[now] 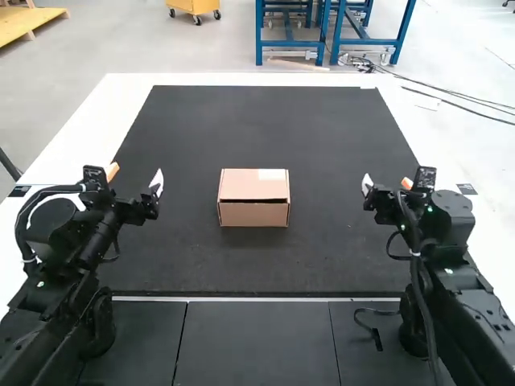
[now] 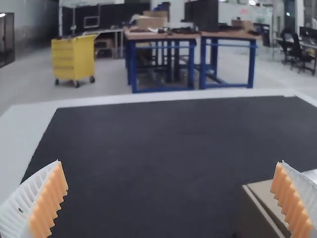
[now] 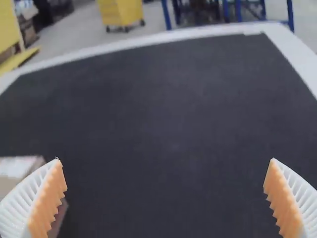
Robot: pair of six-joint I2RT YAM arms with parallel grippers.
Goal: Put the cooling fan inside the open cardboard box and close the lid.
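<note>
A small brown cardboard box [image 1: 253, 197] sits in the middle of the black mat [image 1: 241, 121], its top flaps lying flat with a pale label on them. My left gripper [image 1: 135, 177] hovers to the box's left, open, with nothing between its white ribbed fingers. My right gripper [image 1: 386, 185] hovers to the box's right, also open and holding nothing. In the left wrist view a corner of the box [image 2: 257, 213] shows beside one finger of the left gripper [image 2: 168, 173]. In the right wrist view the box [image 3: 17, 171] sits beside one finger of the right gripper [image 3: 163, 168].
The black mat covers most of the white table [image 1: 80, 121], with a bare white border on the far side and both flanks. Wide free mat lies all around the box.
</note>
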